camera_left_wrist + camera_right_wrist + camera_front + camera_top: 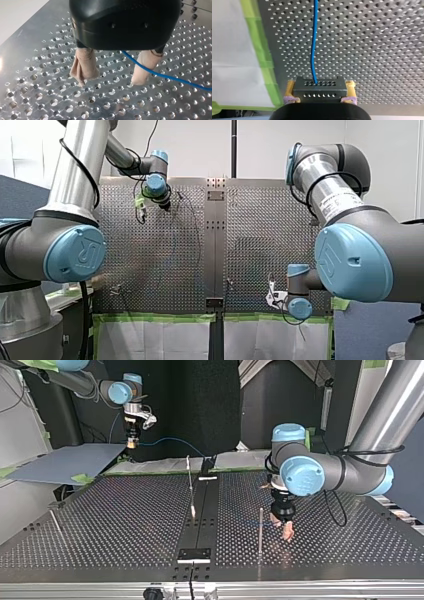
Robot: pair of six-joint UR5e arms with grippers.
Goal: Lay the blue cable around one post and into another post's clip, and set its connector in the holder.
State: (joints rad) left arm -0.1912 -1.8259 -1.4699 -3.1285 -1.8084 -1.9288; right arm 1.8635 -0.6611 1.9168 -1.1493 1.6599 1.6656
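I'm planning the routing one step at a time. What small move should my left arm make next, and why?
Probably close my left tool on the blue cable. Its beige fingers stand open above the table, and the cable passes loose between them and across one finger, while my right tool holds the connector. A grip seems needed before leading the cable around the nearby post.

Connector btwn R fingers

Two end effectors, one blue cable, one connector, three posts, one perforated table
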